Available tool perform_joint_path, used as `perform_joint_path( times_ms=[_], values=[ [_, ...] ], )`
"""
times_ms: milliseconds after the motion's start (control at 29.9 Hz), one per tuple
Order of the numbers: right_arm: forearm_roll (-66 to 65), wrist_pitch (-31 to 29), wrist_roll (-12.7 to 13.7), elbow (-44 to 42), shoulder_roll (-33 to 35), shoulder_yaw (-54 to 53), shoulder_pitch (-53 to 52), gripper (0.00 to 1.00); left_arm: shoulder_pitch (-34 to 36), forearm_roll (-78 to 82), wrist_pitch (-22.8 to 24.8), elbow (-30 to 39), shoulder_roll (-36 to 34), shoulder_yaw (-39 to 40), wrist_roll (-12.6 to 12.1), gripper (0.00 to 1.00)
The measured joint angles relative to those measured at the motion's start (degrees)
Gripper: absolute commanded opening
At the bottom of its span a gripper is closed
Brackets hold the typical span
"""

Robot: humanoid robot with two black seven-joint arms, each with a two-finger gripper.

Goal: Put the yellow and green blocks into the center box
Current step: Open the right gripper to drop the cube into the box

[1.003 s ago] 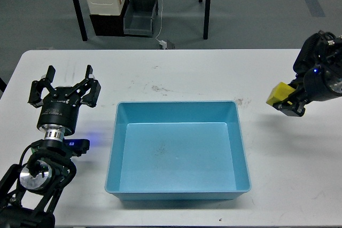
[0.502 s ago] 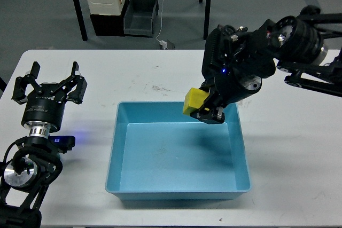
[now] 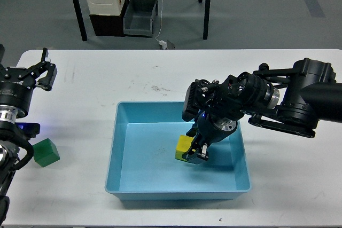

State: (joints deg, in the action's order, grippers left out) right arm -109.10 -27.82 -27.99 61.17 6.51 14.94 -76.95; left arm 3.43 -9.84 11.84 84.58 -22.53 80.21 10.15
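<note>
One block, the yellow block (image 3: 185, 146), is gripped by our right gripper (image 3: 193, 152) low inside the blue box (image 3: 120, 148), so we judge releasing it comes next, then our left gripper (image 3: 24, 76), fingers spread, must fetch the green block (image 3: 46, 152) at nine o'clock of the box.

The white table (image 3: 160, 73) (scuffed near its middle) carries a blue box (image 3: 116, 148) and green block (image 3: 46, 152).

Yellow block (image 3: 184, 147) sits low inside the blue box (image 3: 120, 148); green block (image 3: 46, 152) lies on the table.
</note>
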Motion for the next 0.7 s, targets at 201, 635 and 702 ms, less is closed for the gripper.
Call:
perform_joint_path(
  times_ms=[201, 635, 702],
  values=[
    [0.7, 9.2, 0.0, -0.3, 0.4, -9.3, 4.8, 0.97, 1.2, 19.8, 1.6, 0.1, -10.0, 1.1, 0.3, 1.00],
    [2.6, 36.3, 0.0, 3.1, 4.1, -42.8, 28.5, 0.99, 12.0, 71.1, 16.1, -3.3, -23.0, 0.7, 17.4, 1.00],
    [2.7, 38.8, 0.0, 4.8, 3.9, -49.3, 34.1, 0.99, 12.8, 80.2, 16.2, -3.4, -23.6, 0.4, 17.7, 1.00]
  ],
)
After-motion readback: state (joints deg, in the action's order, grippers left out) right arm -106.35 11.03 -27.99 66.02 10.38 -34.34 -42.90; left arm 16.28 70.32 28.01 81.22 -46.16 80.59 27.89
